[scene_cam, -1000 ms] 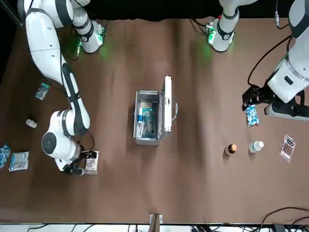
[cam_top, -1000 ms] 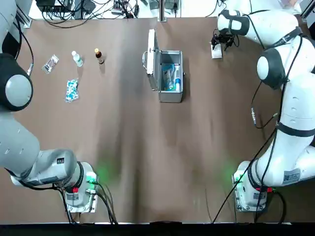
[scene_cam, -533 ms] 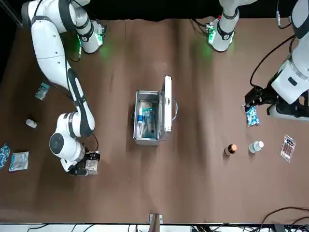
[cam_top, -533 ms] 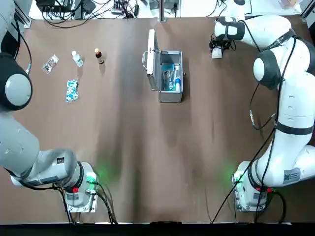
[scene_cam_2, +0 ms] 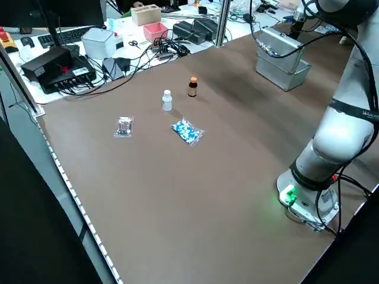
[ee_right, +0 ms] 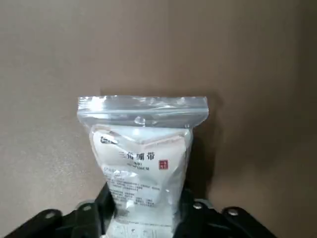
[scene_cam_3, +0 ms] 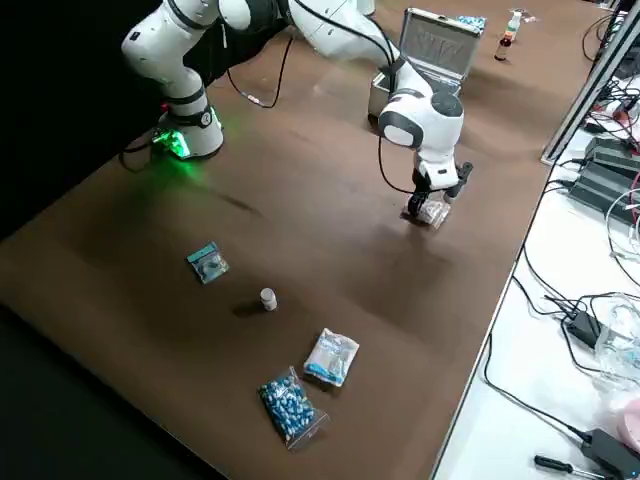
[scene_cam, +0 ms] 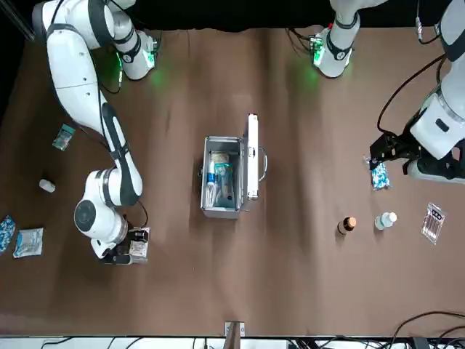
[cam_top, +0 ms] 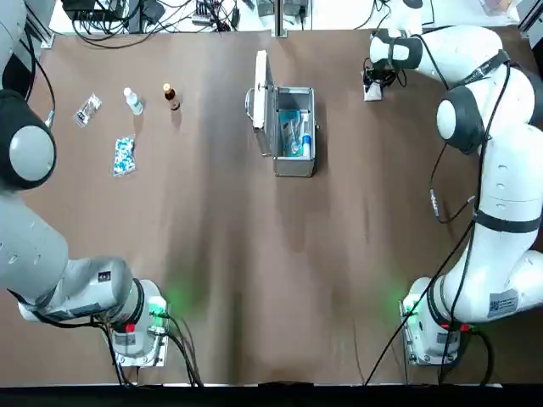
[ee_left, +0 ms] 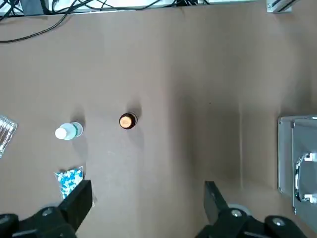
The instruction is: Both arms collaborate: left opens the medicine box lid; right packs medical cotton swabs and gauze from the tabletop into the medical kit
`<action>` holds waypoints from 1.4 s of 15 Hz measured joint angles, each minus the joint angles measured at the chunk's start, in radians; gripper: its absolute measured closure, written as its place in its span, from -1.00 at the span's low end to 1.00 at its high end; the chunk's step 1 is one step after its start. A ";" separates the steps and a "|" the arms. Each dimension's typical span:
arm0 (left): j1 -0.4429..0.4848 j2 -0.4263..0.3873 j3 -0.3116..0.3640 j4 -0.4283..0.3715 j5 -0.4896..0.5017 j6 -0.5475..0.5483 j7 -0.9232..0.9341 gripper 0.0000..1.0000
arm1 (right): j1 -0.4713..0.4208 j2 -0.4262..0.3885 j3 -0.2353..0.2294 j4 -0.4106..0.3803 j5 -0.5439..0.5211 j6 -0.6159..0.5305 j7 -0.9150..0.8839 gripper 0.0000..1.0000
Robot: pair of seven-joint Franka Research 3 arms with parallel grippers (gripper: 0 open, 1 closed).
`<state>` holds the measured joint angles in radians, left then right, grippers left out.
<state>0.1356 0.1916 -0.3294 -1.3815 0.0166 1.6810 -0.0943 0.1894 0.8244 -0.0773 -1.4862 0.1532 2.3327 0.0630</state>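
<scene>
Right pincer (ee_right: 143, 208) clamps the gauze (ee_right: 142, 163) bag's body from both sides on the tabletop (cam_top: 212, 254); slick film may slip on lift; left pincer (ee_left: 148, 208) gapes idle.

the gauze (ee_right: 141, 168) bore dark printed lines and a small red mark, too small to read.

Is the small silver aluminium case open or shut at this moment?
Open. The silver aluminium case has its flat metal lid standing upright on edge, and packets show inside it in the top view.
</scene>
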 joint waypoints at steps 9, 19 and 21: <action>0.011 0.002 0.002 0.000 0.000 0.003 0.000 -0.99 | 0.061 -0.005 0.012 0.013 0.000 -0.002 0.091 -0.08; 0.011 0.002 0.002 0.000 0.000 0.004 0.000 -0.99 | 0.090 -0.182 0.159 0.109 0.000 -0.347 0.377 -0.10; 0.015 0.002 0.002 0.000 0.000 0.004 0.000 -0.99 | 0.091 -0.213 0.224 0.107 0.000 -0.378 0.464 -0.10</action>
<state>0.1503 0.1932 -0.3270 -1.3816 0.0166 1.6848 -0.0943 0.2801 0.6110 0.1463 -1.3787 0.1537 1.9548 0.5266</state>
